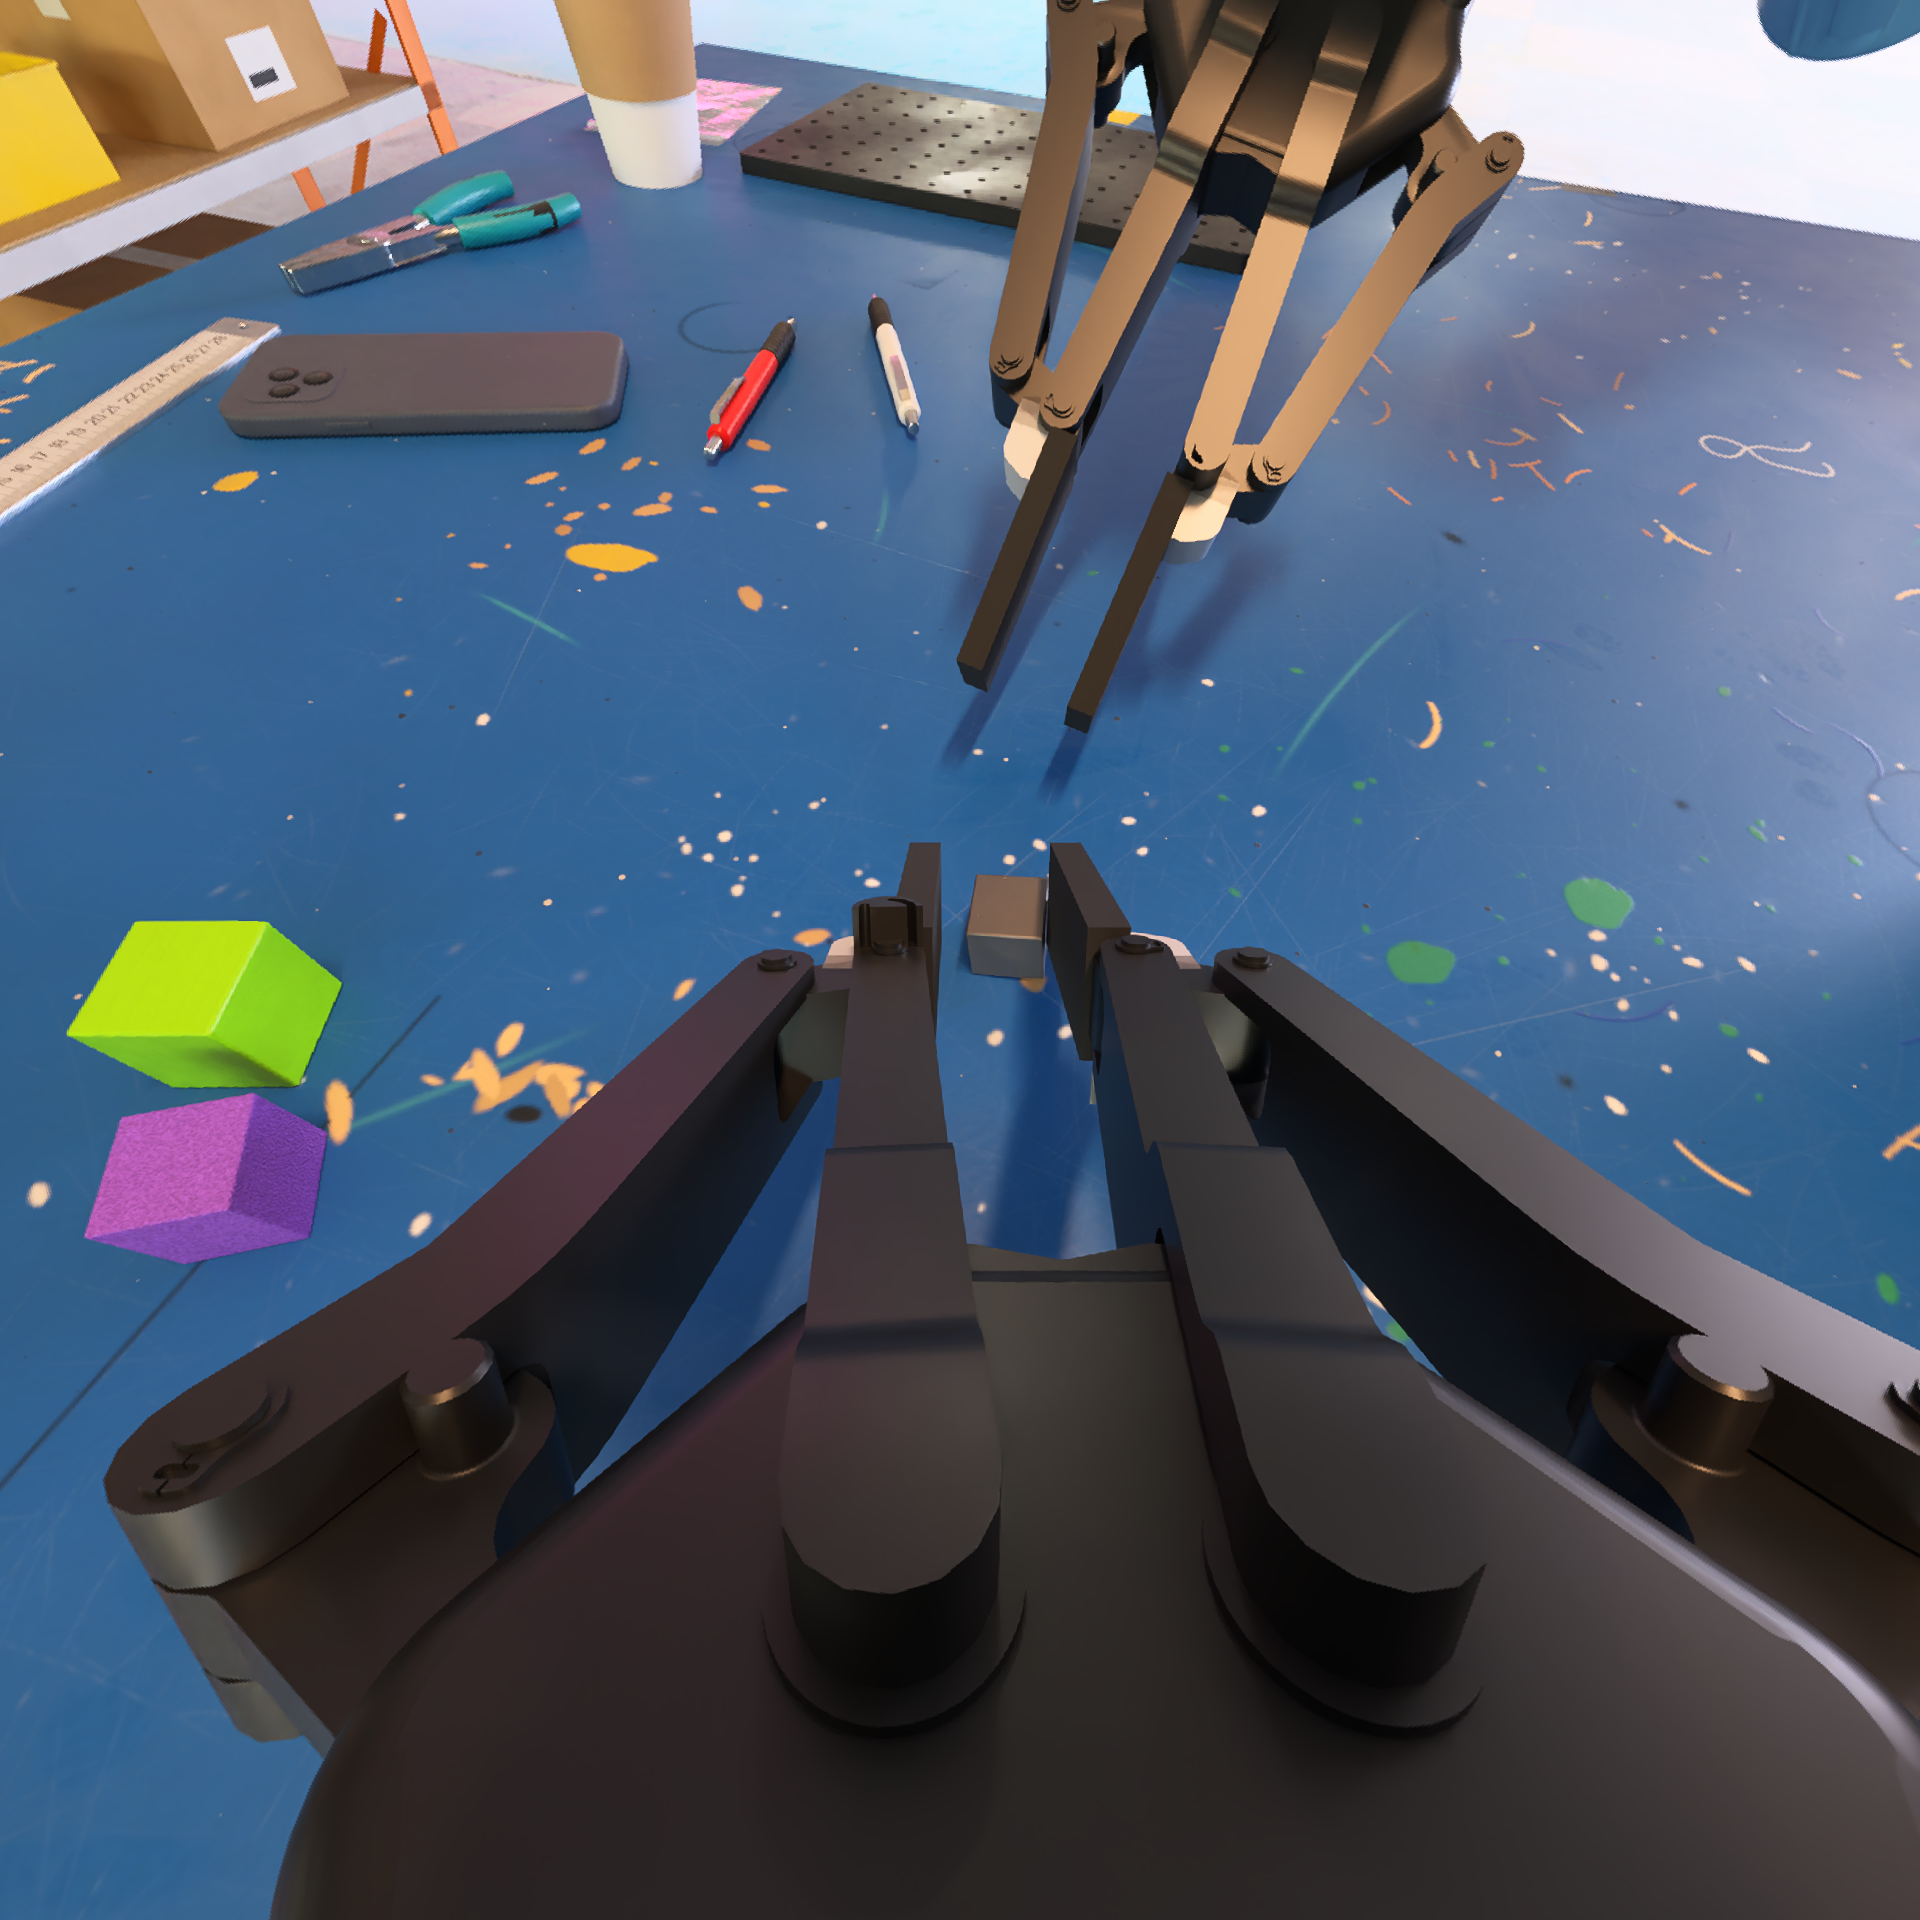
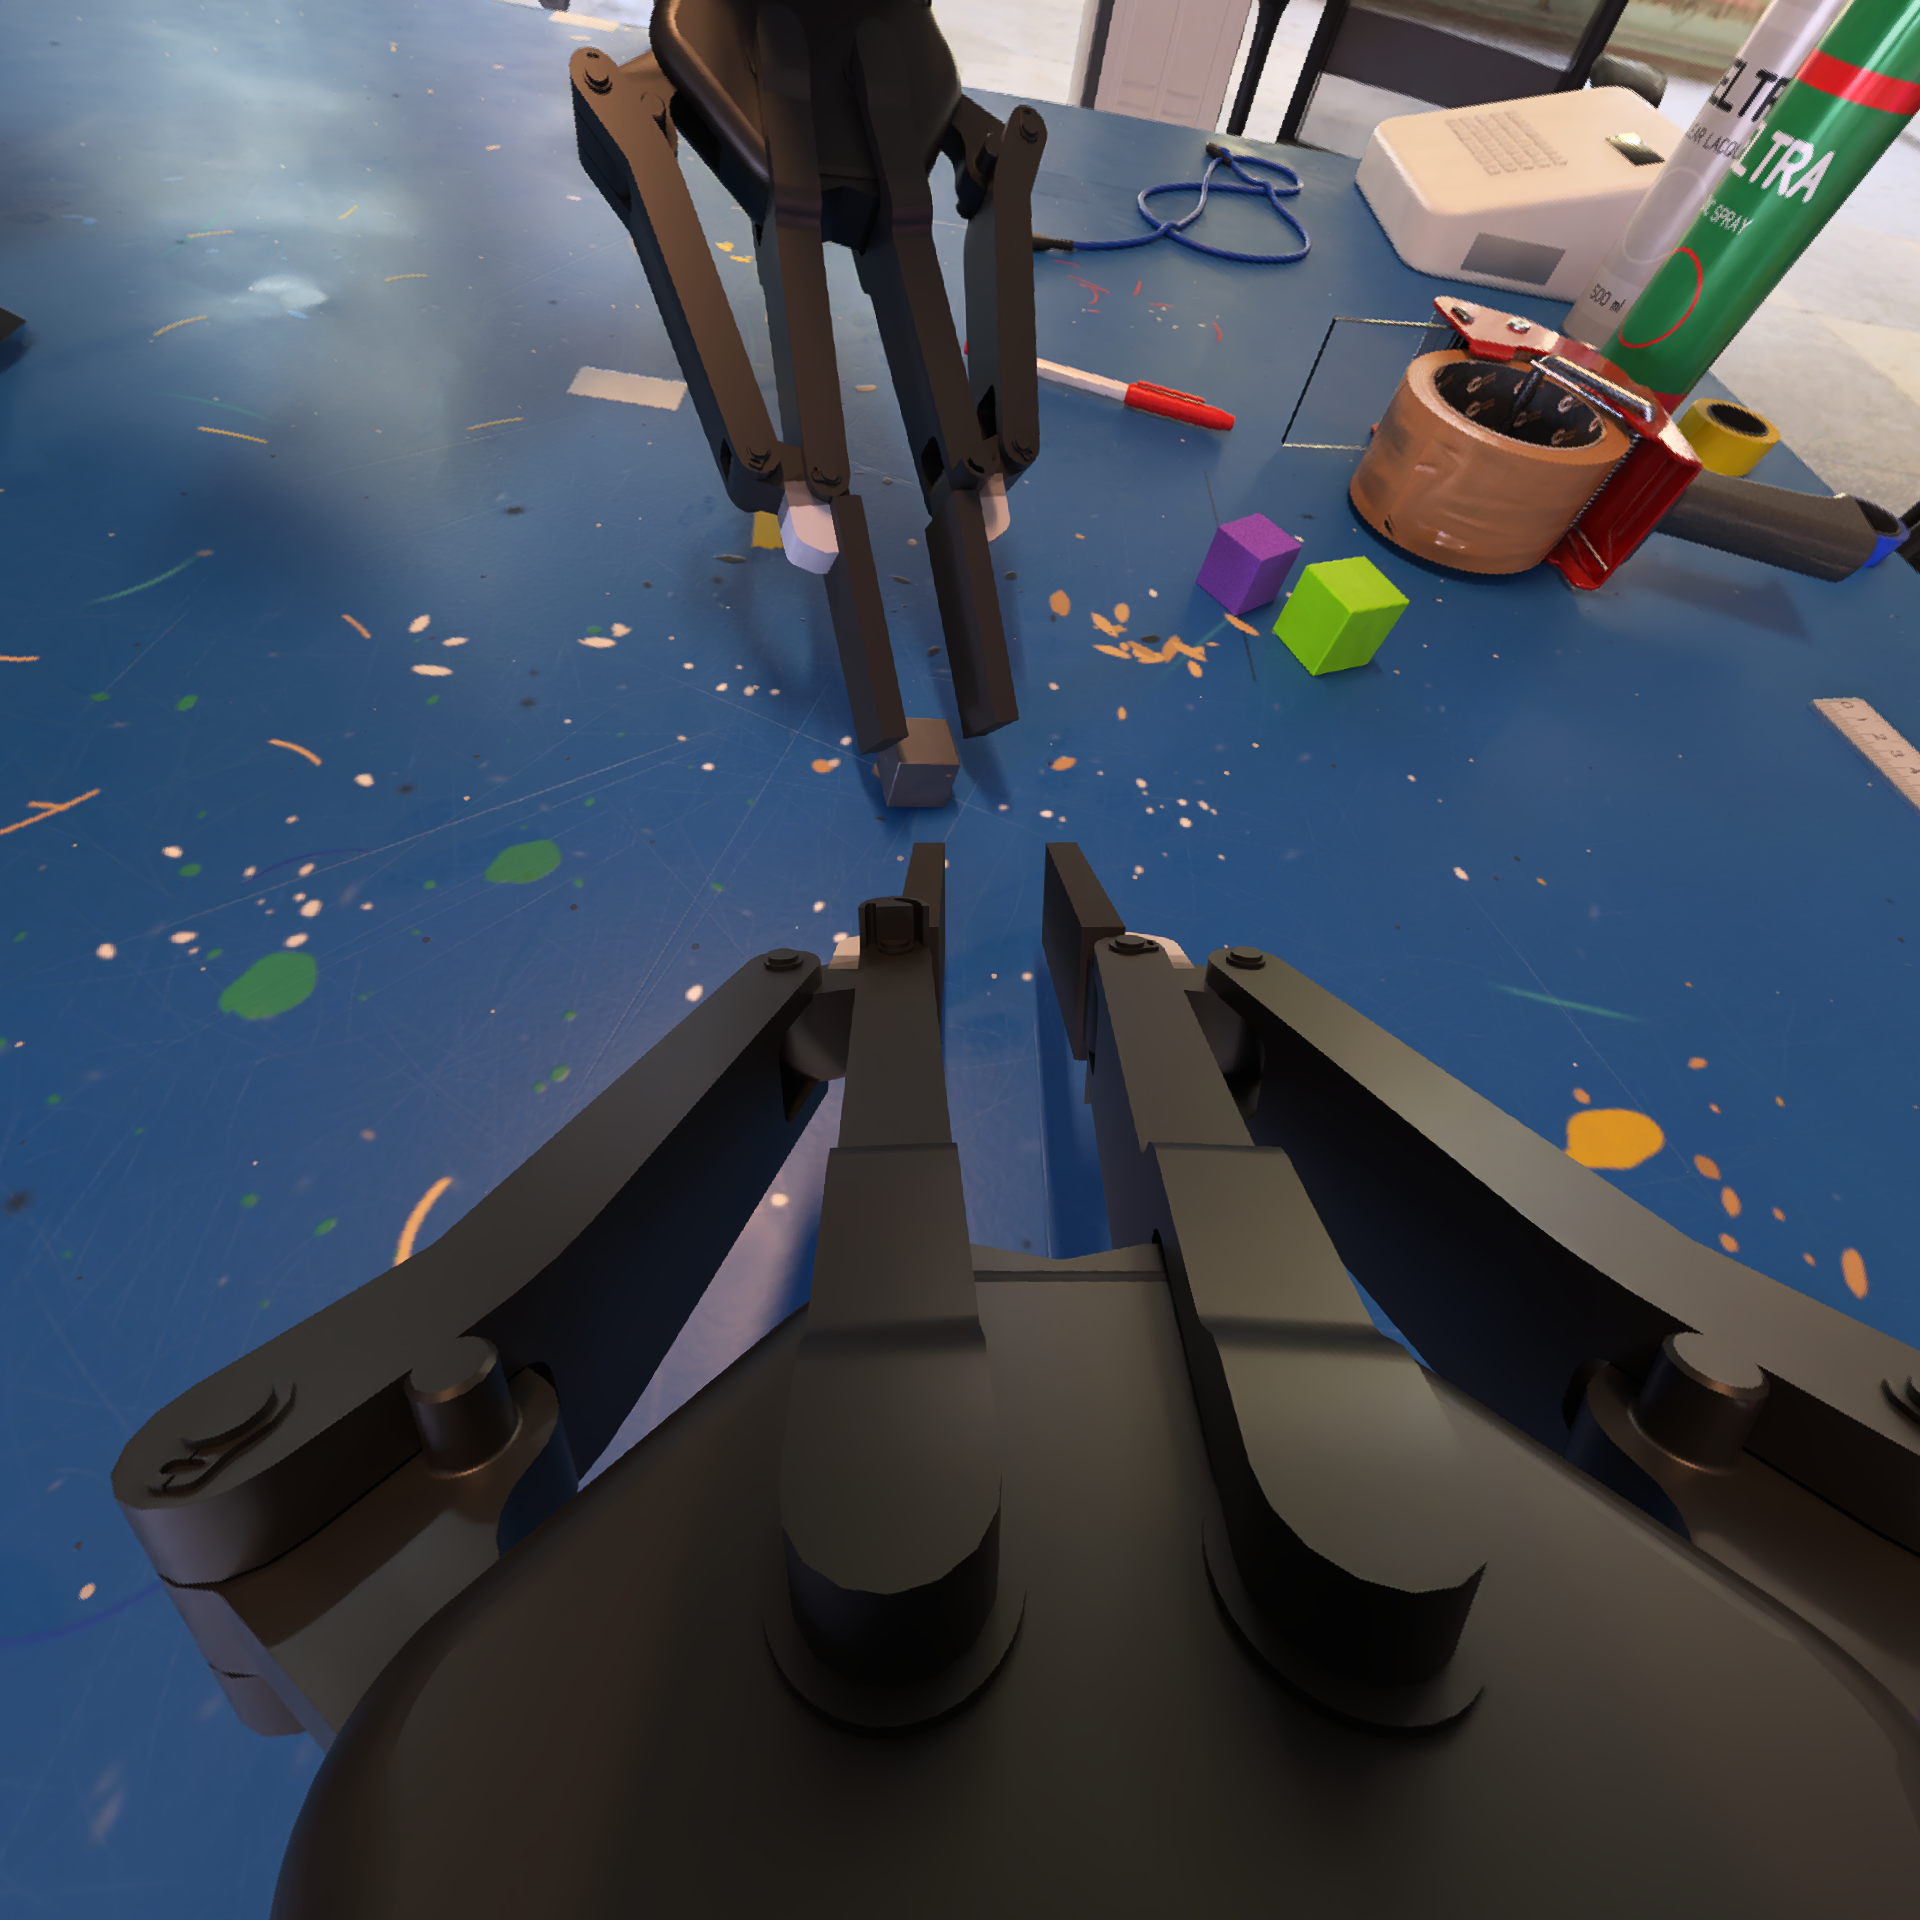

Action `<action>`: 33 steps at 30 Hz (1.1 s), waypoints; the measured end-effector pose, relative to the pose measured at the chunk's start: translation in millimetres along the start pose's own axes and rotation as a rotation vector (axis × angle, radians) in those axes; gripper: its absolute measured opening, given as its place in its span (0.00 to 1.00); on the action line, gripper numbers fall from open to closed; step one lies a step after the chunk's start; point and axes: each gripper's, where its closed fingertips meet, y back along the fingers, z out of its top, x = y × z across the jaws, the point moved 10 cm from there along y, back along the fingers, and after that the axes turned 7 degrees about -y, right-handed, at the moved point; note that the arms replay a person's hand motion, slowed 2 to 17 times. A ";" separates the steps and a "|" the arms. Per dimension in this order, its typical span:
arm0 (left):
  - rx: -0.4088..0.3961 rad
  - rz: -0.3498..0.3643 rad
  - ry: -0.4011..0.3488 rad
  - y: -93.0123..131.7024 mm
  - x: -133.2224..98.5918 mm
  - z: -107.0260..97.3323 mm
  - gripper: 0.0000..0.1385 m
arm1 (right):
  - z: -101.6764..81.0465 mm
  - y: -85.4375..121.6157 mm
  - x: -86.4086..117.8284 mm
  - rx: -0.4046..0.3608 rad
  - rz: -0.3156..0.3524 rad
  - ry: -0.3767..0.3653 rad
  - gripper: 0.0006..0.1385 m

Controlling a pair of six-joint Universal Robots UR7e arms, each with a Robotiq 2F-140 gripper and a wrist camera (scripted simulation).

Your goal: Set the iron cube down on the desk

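The iron cube [image 1: 1006, 925] is small and grey and rests on the blue desk [image 1: 1351, 831]. My left gripper [image 1: 994, 862] straddles it, jaws slightly apart. A gap shows between its left finger and the cube, which sits close against the right finger. In the right wrist view the cube [image 2: 916, 769] sits on the desk at the tips of the left gripper [image 2: 935, 727]. My right gripper [image 2: 994, 862] is open and empty, hovering a short way from the cube; it also shows in the left wrist view [image 1: 1029, 701].
A green cube [image 1: 208, 997] and a purple cube [image 1: 208, 1174] lie to the left. A phone [image 1: 426, 382], two pens [image 1: 750, 387], pliers [image 1: 426, 231], a cup [image 1: 639, 94] and a perforated plate [image 1: 935, 156] lie farther back. A tape dispenser [image 2: 1496, 468] and a spray can [image 2: 1745, 187] stand beyond the cubes.
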 end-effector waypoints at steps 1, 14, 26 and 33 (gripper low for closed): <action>0.000 0.000 0.000 0.0 0.0 0.0 0.20 | 0.0 0.0 0.1 0.000 -0.001 0.001 0.18; 0.002 -0.002 -0.001 -0.3 0.0 0.1 0.20 | -0.2 1.1 -0.8 -0.009 0.000 -0.010 0.18; 0.000 -0.004 0.002 -0.3 0.4 0.0 0.20 | -0.3 0.6 0.4 -0.001 0.002 -0.004 0.19; 0.000 -0.007 0.001 -0.3 0.4 -0.2 0.20 | -0.8 0.6 0.7 0.008 0.005 -0.018 0.19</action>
